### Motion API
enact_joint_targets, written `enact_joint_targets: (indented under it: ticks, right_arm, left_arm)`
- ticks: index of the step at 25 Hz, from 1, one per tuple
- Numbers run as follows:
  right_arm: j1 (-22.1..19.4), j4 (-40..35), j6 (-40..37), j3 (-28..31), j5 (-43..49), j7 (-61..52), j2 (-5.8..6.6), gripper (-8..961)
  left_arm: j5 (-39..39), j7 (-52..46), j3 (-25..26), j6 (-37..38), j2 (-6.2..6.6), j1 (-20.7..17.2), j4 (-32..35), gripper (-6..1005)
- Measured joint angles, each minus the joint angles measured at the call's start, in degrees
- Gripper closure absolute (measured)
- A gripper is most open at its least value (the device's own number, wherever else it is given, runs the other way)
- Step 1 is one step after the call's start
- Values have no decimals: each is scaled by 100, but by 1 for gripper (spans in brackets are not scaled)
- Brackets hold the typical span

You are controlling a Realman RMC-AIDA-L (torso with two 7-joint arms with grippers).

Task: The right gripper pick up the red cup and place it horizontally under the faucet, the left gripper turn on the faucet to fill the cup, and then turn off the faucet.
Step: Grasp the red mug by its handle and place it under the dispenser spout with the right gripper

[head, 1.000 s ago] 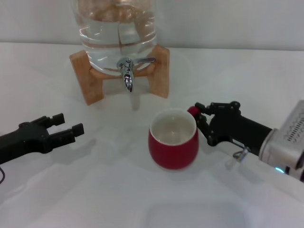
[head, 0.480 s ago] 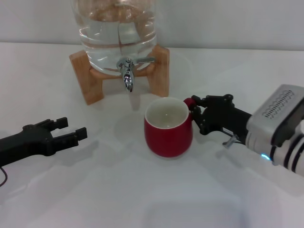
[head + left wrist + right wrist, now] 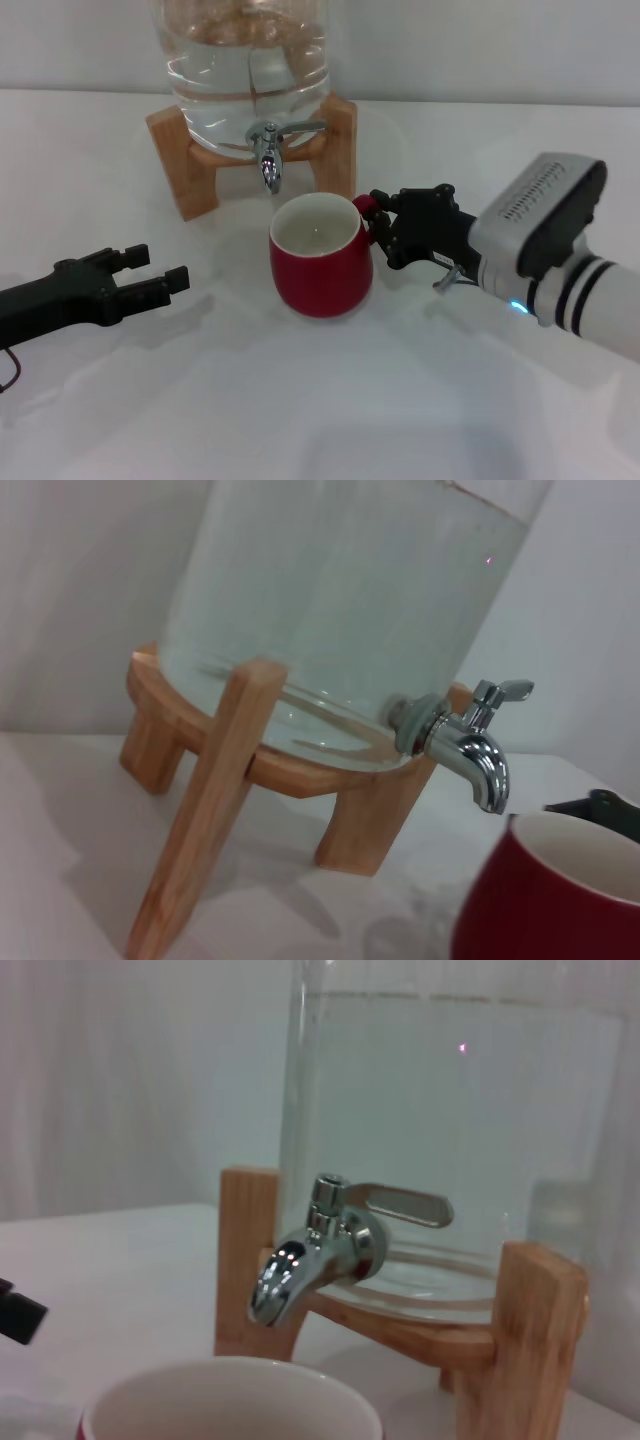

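Red and glossy, the cup (image 3: 320,261) is held upright just above the white counter (image 3: 330,400), its cream inside facing up, just in front of the faucet (image 3: 270,152) and a little to the right of the spout rather than squarely beneath it. My right end effector (image 3: 378,226) reaches in from the right and is clamped on the cup's small loop handle. The chrome faucet, its thin lever pointing to the right, juts from a big clear jug of water (image 3: 248,62) that rests on a wooden stand (image 3: 185,160). My left end effector (image 3: 152,276) sits low over the counter well to the left of the cup, fingers parted and holding nothing.
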State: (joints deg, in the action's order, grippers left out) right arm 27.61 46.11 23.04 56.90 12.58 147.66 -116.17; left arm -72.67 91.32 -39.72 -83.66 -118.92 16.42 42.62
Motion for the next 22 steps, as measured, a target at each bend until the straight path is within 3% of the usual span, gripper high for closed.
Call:
enact_joint_targets:
  ticks: [9, 22]
  right_arm:
    - [680, -424, -372, -316, -576, -15, -6, 829]
    - [956, -419, -477, -598, -959, 25, -1, 829]
  left_arm:
    - [-28, -5, 0, -27, -8, 7, 0, 112]
    - [-37, -9, 0, -30, -8, 20, 0, 112]
